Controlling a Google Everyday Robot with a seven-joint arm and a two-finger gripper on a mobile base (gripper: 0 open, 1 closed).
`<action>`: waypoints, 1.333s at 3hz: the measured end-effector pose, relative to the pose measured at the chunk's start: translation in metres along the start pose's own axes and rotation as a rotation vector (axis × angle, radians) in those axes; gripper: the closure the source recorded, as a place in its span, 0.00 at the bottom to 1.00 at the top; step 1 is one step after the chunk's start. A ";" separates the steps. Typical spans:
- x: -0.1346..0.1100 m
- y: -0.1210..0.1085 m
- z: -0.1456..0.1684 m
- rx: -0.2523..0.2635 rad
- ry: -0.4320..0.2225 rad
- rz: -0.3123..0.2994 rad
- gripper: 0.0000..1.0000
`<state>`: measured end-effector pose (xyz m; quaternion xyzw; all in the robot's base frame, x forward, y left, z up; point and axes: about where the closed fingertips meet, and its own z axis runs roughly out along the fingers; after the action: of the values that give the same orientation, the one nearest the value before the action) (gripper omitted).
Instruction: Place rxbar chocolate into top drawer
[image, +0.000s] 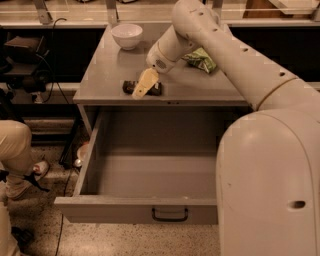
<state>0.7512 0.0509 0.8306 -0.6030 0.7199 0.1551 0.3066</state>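
The rxbar chocolate (129, 87) is a small dark bar lying flat near the front edge of the grey table top. My gripper (142, 86) hangs right over the middle of the bar, its pale fingers pointing down and to the left, and hides the bar's centre. The top drawer (145, 209) is pulled wide open below the table, with nothing inside. Its front panel carries a small dark handle (170, 216).
A white bowl (127, 35) stands at the back left of the table top (100, 75). A green chip bag (201, 59) lies at the back right, behind my arm. A person's leg and shoe (20, 160) are on the floor to the left of the drawer.
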 end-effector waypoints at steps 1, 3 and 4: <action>-0.002 -0.003 0.006 -0.009 -0.007 0.004 0.18; -0.003 -0.002 0.010 -0.021 -0.015 0.014 0.72; -0.004 -0.002 0.008 -0.021 -0.015 0.014 0.96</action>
<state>0.7558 0.0584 0.8273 -0.6001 0.7200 0.1692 0.3047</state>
